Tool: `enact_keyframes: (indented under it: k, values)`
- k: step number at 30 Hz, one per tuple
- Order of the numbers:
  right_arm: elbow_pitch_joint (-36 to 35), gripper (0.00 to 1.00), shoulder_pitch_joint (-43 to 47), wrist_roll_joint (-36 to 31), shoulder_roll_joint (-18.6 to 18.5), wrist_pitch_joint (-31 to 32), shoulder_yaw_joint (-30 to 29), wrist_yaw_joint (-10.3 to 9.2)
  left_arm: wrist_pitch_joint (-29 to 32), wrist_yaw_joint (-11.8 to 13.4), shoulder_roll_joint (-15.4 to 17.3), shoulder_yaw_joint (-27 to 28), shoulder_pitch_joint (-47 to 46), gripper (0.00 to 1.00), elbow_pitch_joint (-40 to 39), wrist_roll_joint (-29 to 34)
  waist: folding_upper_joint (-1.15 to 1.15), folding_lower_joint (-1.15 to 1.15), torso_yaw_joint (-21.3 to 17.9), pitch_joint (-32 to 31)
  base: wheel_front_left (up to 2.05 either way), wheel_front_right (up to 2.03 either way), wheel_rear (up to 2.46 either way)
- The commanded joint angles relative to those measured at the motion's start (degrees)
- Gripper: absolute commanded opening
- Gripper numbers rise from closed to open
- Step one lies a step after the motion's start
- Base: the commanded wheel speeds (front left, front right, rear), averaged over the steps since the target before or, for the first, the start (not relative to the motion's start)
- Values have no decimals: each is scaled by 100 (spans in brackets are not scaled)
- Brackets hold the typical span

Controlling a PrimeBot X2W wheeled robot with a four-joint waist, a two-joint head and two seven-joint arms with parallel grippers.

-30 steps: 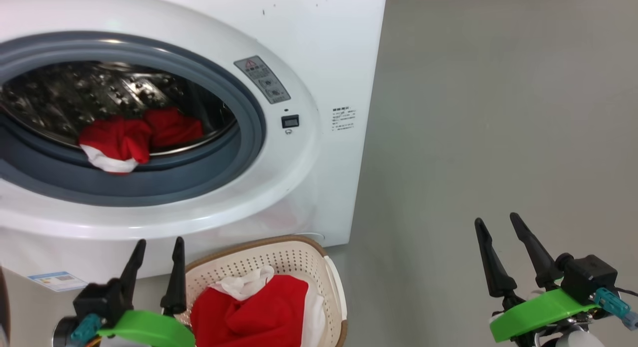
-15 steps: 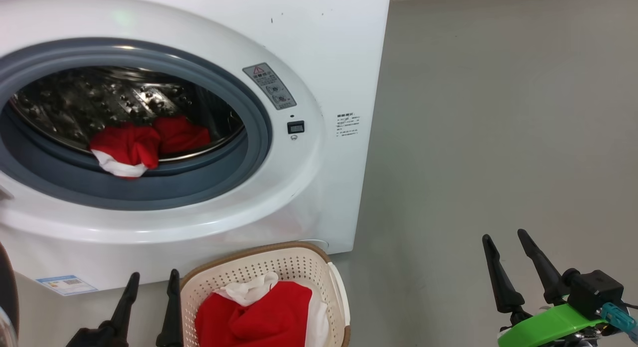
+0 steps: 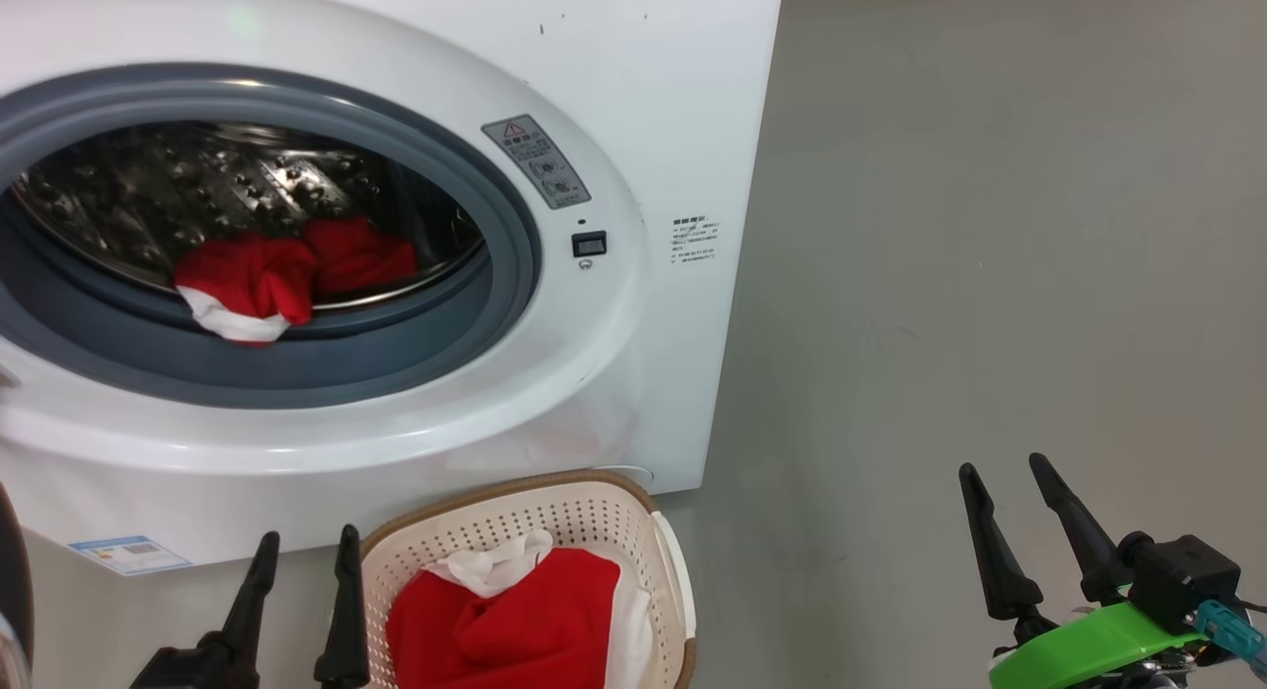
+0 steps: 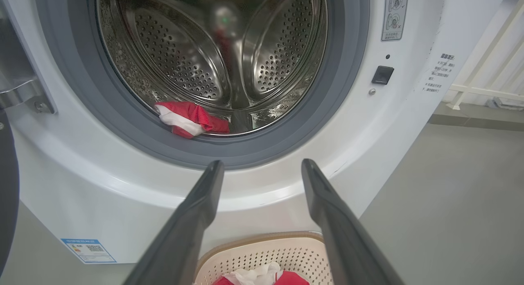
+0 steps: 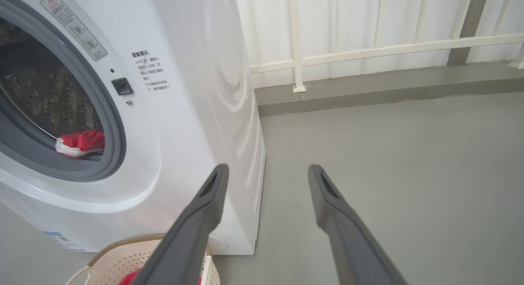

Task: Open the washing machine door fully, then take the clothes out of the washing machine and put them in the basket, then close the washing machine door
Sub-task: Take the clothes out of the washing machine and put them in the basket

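left wrist view: the left gripper (image 4: 262,164) stands wide and empty, aimed at the mouth of the washing machine (image 4: 102,186), with the basket (image 4: 266,248) just beside it. a red-and-white piece of the clothes (image 4: 190,119) lies at the front lip of the drum (image 4: 184,51), against the grey rubber ring (image 4: 254,150). it looks soft, light and limp, so a pinch on the raised red fold should lift it, though trailing ends may snag. the right gripper (image 5: 268,168), equally wide and empty, hangs beside the machine over the floor (image 5: 389,154).
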Motion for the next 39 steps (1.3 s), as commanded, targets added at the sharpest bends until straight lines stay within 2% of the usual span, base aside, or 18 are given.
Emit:
enact_keyframes:
  k: [1, 9, 12, 17, 24, 33, 34, 39]
  values:
    - [-150, 100, -95, 29, -47, -37, 70, 36, -69, 42, 58, 158, -74, 100, -170, -8, 0, 0, -8, 17, 0, 0, 0]
    - [-152, 100, -201, 24, 8, -37, 97, 36, -69, 80, 58, 109, -181, 100, -169, 30, 0, 0, -20, 125, 0, 0, 0]
    - [-160, 100, -262, 29, 21, -37, 103, 36, -69, 177, 58, 91, -425, 100, -11, 233, 0, 0, 4, 227, 0, 0, 0]
    - [-201, 100, -408, 33, 33, -37, 131, 36, -69, 296, 79, 141, -1203, 100, 544, 474, 0, 0, -7, 508, 0, 0, 0]
    - [-228, 100, -638, 50, 39, -37, 185, 36, -69, 416, 330, 231, -2432, 100, 1217, 790, 0, 0, -121, 955, 0, 0, 0]
    - [-230, 100, -931, 74, 93, -37, 215, 36, -69, 780, 849, -82, -3980, 100, 2954, 1509, 0, 0, -358, 1360, 0, 0, 0]
    - [-237, 100, -966, 79, 104, -37, 213, 36, -69, 849, 964, -193, -4259, 100, 3339, 1662, 0, 0, -395, 1410, 0, 0, 0]
    - [-245, 100, -1046, 81, 124, -37, 213, 36, -69, 1012, 1197, -433, -4888, 100, 4305, 1957, 0, 0, -468, 1521, 0, 0, 0]
